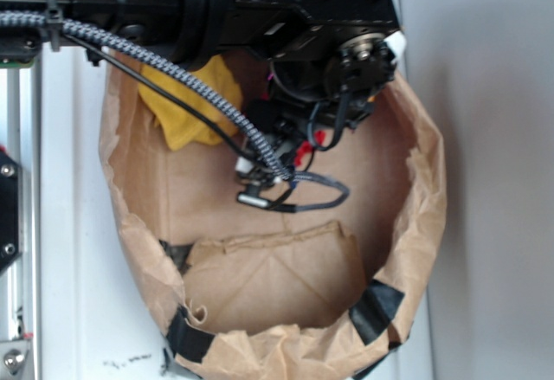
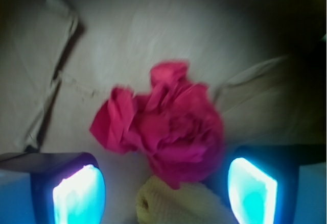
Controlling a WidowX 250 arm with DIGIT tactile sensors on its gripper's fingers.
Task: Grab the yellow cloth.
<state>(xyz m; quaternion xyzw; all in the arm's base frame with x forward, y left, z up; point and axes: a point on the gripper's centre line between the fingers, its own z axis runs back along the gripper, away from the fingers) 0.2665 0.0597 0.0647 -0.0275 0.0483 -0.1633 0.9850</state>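
In the wrist view my gripper [image 2: 166,196] is open, with its two glowing fingertips [image 2: 79,196] wide apart. A pale yellow terry cloth [image 2: 179,203] lies between them at the frame's bottom edge, partly cut off. The red rose-like cloth [image 2: 163,127] lies just beyond it, touching or overlapping its far edge. In the exterior view the yellow cloth [image 1: 186,103] shows at the upper left inside the paper bag, partly under the arm [image 1: 286,16]. Only red scraps of the red cloth [image 1: 316,142] show there. The arm hides the fingers in that view.
Both cloths lie on the floor of a wide brown paper bag [image 1: 415,224] with rolled-down walls and black tape patches [image 1: 376,311]. A braided cable [image 1: 208,94] crosses the yellow cloth. A folded paper flap [image 1: 277,267] lies at the bag's near side.
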